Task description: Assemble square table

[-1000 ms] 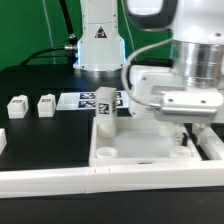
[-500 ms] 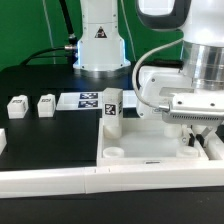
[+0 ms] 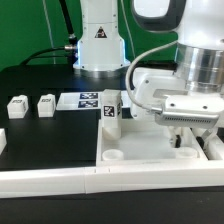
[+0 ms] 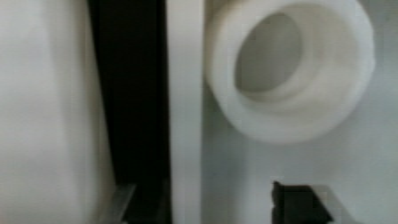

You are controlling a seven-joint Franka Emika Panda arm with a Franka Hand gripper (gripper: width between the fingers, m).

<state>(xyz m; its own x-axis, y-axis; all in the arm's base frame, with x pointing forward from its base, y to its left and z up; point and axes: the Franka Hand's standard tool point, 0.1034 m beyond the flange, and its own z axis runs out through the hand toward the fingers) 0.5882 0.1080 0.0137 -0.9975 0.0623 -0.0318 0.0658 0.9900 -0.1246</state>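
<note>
We log the gripper [image 3: 185, 140] [image 4: 210, 203] as released: its dark fingers [image 4: 290, 200] stand parted and clamp nothing. In the wrist view they sit either side of a white rim [image 4: 217, 150] of the top [image 3: 150, 150]. One finger is over the black gap just beside that rim and looks apart from it, and the other is on the socket side. The view is blurred, so we can't tell whether either finger touches.

A socket [image 4: 276, 70] lies near the fingers. It is a thick, smooth, round plastic ring, and only its own pale floor shows inside.

In the exterior view the gripper hangs low over the top's side on the exterior view's right, close to its raised wall, with little room there. The middle of the top is bare and flat. The top is matte white with a low rim, and it lies on the black table [image 3: 40, 140] just behind the rail [image 3: 100, 182], which runs along the front.

A second socket [image 3: 113, 154] shows at the near corner on the exterior view's left. An upright post [image 3: 110, 108], white with a black tag, stands at the far corner on that side. We can't tell whether it is seated.

Two loose posts [image 3: 17, 107] [image 3: 46, 104] stand well apart from the top, at the exterior view's left. The marker board [image 3: 85, 100] lies flat between them and the upright post.
</note>
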